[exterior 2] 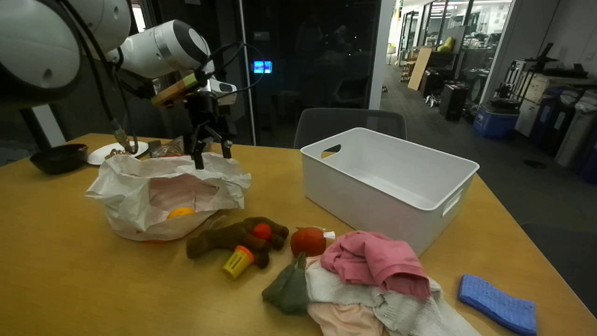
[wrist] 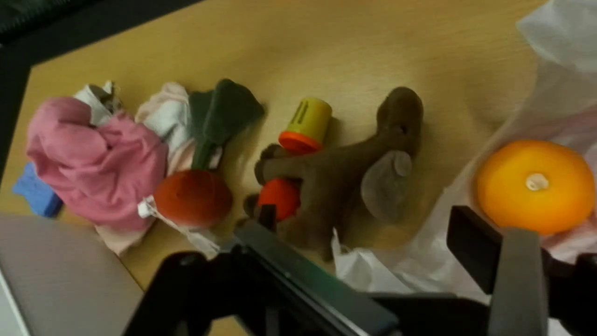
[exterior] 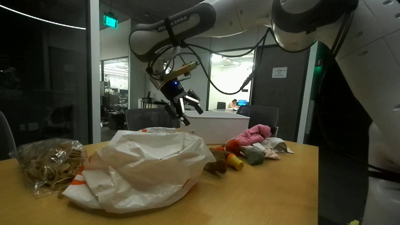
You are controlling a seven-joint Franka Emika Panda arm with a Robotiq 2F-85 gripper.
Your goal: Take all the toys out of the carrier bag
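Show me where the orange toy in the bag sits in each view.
In an exterior view: not visible; the bag hides it.
In an exterior view: left of centre, the orange toy in the bag's mouth.
Wrist view: the orange toy, far right, near mid-height.
Shared landmark: the brown toy, in all three views.

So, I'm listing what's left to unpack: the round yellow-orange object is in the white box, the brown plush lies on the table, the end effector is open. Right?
No: an exterior view shows the round yellow-orange object in the carrier bag, not the white box. The brown plush lies on the table, and the end effector is open.
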